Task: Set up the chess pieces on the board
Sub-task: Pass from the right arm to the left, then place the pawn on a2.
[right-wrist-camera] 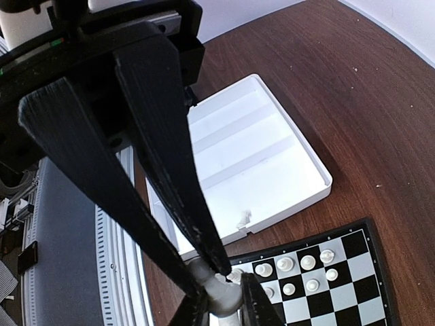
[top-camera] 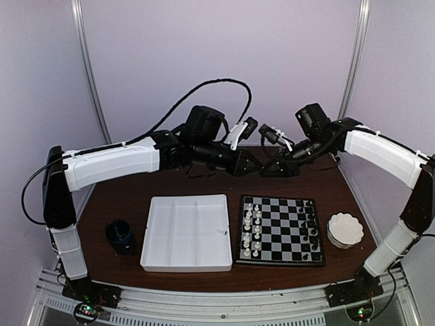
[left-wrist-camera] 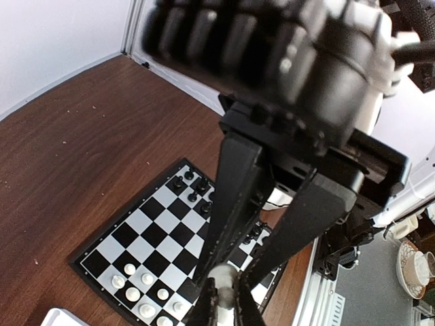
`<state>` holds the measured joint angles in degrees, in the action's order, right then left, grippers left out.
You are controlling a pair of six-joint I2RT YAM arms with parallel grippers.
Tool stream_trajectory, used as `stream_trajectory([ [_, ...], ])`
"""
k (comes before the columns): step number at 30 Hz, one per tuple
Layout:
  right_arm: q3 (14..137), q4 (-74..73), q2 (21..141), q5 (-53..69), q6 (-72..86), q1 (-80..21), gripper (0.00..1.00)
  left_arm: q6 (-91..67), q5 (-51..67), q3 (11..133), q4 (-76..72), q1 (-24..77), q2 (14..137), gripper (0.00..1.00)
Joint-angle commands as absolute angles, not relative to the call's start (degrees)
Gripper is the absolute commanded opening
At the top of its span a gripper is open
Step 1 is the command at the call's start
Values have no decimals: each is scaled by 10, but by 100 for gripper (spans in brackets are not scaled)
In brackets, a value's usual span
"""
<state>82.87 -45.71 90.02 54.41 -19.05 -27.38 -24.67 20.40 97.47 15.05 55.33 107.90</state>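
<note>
Chess pieces: overhead, white men (top-camera: pixel 249 224) line the left edge of the board (top-camera: pixel 280 231), black men (top-camera: pixel 311 227) the right edge. Left wrist view: left gripper (left-wrist-camera: pixel 224 270) clamped on a white piece (left-wrist-camera: pixel 223 280), aloft over the board. Right wrist view: right gripper (right-wrist-camera: pixel 209 277) pinching that same piece. Judgement: mid-air handover; next, one gripper must release, the other place it on its square.

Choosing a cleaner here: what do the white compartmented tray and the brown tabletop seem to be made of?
The white compartmented tray looks like moulded plastic, smooth and matt: uniform white, thin walls, rounded corners. The brown tabletop shows streaky grain and a faint sheen: wood or wood-grain laminate, I cannot tell which.
</note>
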Motion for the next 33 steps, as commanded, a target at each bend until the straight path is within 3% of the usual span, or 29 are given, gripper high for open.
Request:
stream_trajectory([
  [1,823,-449,896,548,-192,-266,21,-233,200,1005,153,553,1101,5],
  [6,802,-502,861,524,-240,-212,40,-160,153,1082,235,552,1158,4],
  [11,768,-581,821,513,-290,-146,50,-91,101,1180,320,551,1250,4],
  [18,659,-503,735,460,-269,-124,56,-43,55,1300,391,551,1367,4],
  [33,643,-510,744,463,-286,-124,57,-41,18,1376,398,543,1469,4],
])
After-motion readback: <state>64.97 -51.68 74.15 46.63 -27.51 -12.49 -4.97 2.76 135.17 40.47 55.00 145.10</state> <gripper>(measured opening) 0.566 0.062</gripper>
